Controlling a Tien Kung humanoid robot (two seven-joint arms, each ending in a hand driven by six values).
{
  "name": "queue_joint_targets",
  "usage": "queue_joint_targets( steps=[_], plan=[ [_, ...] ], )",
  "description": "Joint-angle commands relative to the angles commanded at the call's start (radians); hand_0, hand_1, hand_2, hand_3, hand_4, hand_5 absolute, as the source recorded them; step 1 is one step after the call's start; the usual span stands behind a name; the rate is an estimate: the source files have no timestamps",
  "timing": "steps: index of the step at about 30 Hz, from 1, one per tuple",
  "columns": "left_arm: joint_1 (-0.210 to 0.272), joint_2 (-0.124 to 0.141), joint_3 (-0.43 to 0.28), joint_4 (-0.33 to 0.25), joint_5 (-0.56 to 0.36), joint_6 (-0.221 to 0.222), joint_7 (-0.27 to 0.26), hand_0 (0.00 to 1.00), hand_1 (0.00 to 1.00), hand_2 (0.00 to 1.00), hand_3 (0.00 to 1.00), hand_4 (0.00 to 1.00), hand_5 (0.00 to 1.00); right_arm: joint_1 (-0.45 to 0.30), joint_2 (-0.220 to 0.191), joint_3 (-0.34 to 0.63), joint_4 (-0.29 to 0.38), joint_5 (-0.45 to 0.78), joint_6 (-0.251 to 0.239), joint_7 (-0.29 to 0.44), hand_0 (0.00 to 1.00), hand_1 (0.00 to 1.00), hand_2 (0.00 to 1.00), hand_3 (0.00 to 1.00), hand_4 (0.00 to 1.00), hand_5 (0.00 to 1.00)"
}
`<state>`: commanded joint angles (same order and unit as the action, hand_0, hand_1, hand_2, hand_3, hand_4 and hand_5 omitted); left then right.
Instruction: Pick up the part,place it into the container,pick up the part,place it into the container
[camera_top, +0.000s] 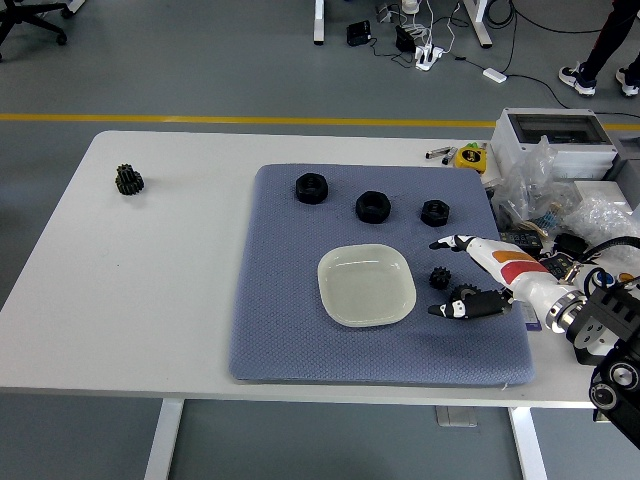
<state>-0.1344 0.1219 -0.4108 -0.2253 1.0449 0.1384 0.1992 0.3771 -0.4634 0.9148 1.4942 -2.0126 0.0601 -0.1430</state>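
So the right hand (478, 275) sits spread wide around the small gear (439, 277), empty, lining up a grab beside the container (366, 285).

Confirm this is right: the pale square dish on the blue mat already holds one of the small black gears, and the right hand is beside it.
One thing is wrong: the pale square dish on the blue mat holds nothing. The small black gear lies on the mat between dish and right hand. The head view shows it. The hand is indeed beside the dish.
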Motion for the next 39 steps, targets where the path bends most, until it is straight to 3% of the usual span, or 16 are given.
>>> queue_joint_targets(
  steps=[6, 9, 10, 26, 27, 28, 39],
  plan=[
    [0.001, -0.001, 0.009, 0.000, -0.016, 0.003, -0.002, 0.670, 0.638, 0.655, 0.595, 0.649, 0.590, 0.036, -0.005, -0.035, -0.036, -0.118, -0.004, -0.004, 0.746, 0.745, 0.774, 0.785, 0.998, 0.352],
    [0.002, -0.001, 0.014, 0.000, -0.026, 0.004, -0.004, 0.670, 0.638, 0.655, 0.595, 0.649, 0.590, 0.061, -0.008, -0.062, -0.063, -0.098, -0.007, -0.009, 0.746, 0.745, 0.774, 0.785, 0.998, 0.352],
    [0.002, -0.002, 0.015, 0.001, -0.029, 0.005, -0.004, 0.669, 0.638, 0.656, 0.596, 0.647, 0.591, 0.068, -0.008, -0.068, -0.071, -0.092, -0.006, -0.011, 0.684, 0.700, 0.727, 0.762, 0.998, 0.364],
    [0.005, -0.004, 0.033, 0.001, -0.066, 0.012, -0.009, 0.668, 0.636, 0.655, 0.596, 0.645, 0.595, 0.118, 0.003, -0.114, -0.193, 0.007, -0.009, -0.002, 0.615, 0.652, 0.689, 0.743, 0.998, 0.383],
    [0.005, -0.004, 0.033, 0.001, -0.067, 0.012, -0.010, 0.668, 0.636, 0.655, 0.596, 0.645, 0.595, 0.118, 0.004, -0.112, -0.198, 0.005, -0.009, -0.003, 0.615, 0.652, 0.689, 0.743, 0.998, 0.383],
    [0.007, -0.004, 0.034, 0.001, -0.069, 0.012, -0.009, 0.668, 0.635, 0.655, 0.595, 0.646, 0.596, 0.116, 0.005, -0.111, -0.203, 0.003, -0.009, -0.003, 0.542, 0.612, 0.659, 0.692, 0.998, 0.387],
    [0.014, -0.006, 0.038, 0.002, -0.080, 0.014, -0.010, 0.667, 0.636, 0.655, 0.595, 0.645, 0.597, 0.102, 0.010, -0.119, -0.222, 0.012, -0.009, -0.001, 0.479, 0.571, 0.627, 0.627, 0.998, 0.393]
  ],
)
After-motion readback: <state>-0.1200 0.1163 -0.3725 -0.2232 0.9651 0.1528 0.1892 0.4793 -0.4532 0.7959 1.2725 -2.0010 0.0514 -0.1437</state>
